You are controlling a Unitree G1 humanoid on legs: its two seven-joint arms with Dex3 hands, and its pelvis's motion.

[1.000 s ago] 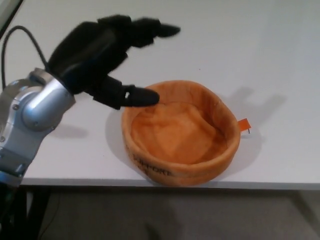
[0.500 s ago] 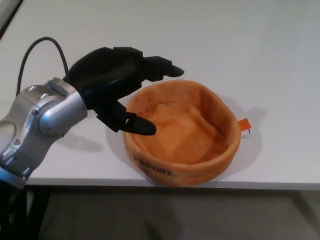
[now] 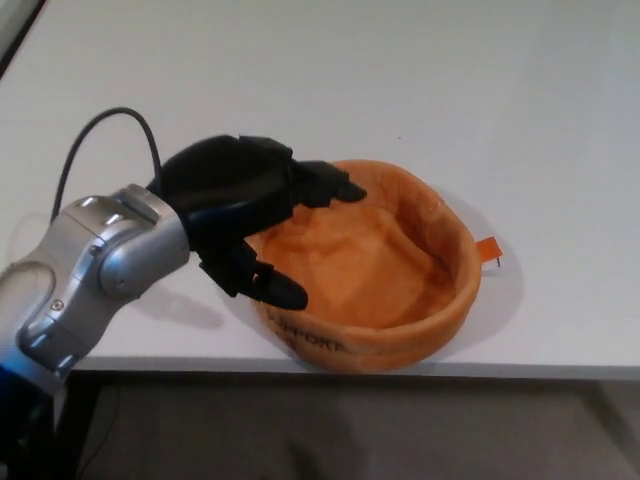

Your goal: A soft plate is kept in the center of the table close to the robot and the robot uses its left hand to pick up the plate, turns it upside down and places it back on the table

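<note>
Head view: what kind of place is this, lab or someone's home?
Probably a lab or test bench, not certain. A bare white table holds only one soft orange plate, the robot's left hand over its rim; dark floor below the edge.

Soft matt cloth plate (image 3: 400, 290); smooth white table (image 3: 480, 90).

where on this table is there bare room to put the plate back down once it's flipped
The white table is bare across the whole far side beyond the soft plate, and on the right past its orange tag. The far left corner is bare too. It is crowded only at the near left edge, where the left robot hand reaches over the plate's rim.
</note>
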